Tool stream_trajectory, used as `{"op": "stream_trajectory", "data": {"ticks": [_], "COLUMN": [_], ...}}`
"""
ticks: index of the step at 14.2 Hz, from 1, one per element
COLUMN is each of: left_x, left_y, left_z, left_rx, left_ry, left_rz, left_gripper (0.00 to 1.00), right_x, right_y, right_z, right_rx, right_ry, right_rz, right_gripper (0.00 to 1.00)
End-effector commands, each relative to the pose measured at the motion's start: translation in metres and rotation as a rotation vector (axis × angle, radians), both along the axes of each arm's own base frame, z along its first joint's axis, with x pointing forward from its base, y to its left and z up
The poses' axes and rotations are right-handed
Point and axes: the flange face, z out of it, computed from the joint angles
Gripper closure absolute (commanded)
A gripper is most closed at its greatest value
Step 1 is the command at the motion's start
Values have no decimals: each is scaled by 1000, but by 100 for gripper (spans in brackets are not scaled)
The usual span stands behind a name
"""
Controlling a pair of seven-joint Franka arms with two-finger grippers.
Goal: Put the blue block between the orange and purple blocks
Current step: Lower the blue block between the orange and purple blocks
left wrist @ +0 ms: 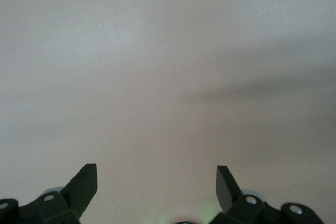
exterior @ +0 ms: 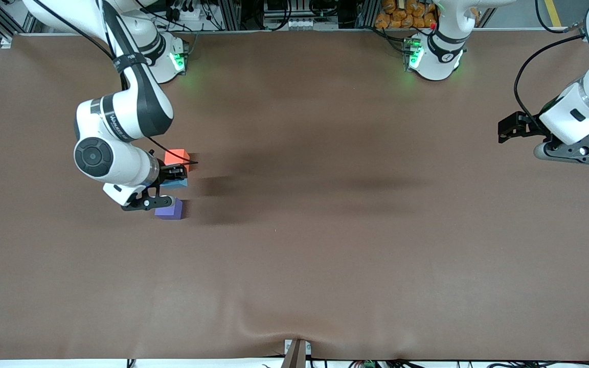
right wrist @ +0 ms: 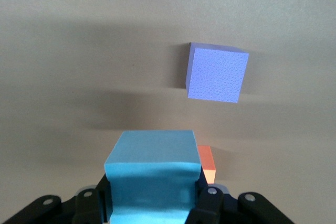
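The right tool [exterior: 172, 179] squeezes the blue block [right wrist: 152, 174] between its two fingers, over the gap between the other two blocks. The blue block is a light sky-blue cube with a dull, bumpy skin. The orange block [exterior: 176, 156] sits farther from the front camera and the purple block [exterior: 170, 209] sits nearer. The left tool [left wrist: 156, 182] waits with fingers wide apart, over bare table [exterior: 325, 255] at the left arm's end.
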Motion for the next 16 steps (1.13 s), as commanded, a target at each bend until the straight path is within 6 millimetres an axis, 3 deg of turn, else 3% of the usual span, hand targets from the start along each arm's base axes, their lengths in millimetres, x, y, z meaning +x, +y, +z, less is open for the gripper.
{"op": "stream_trajectory", "data": {"ticks": [1, 2, 5, 8, 16], "left_x": [-2, -5, -21, -24, -22], "left_y": [1, 3, 4, 6, 1], "left_z": [21, 33, 56, 81, 72], "left_rx": [-12, -11, -7, -10, -18], "left_ry": [-33, -52, -49, -80, -55], "left_rz": [11, 24, 68, 109, 128], "left_gripper": [0, 0, 0, 0, 0], "right_x": [-26, -30, -32, -33, -33], "right_y": [-13, -19, -24, -36, -53], "right_z": [-21, -30, -35, -43, -59], "right_rx": [11, 8, -1, 4, 5], "right_ry": [-40, -43, -42, -37, -69], "right_rz": [0, -7, -5, 26, -6], "right_gripper": [92, 92, 92, 92, 93]}}
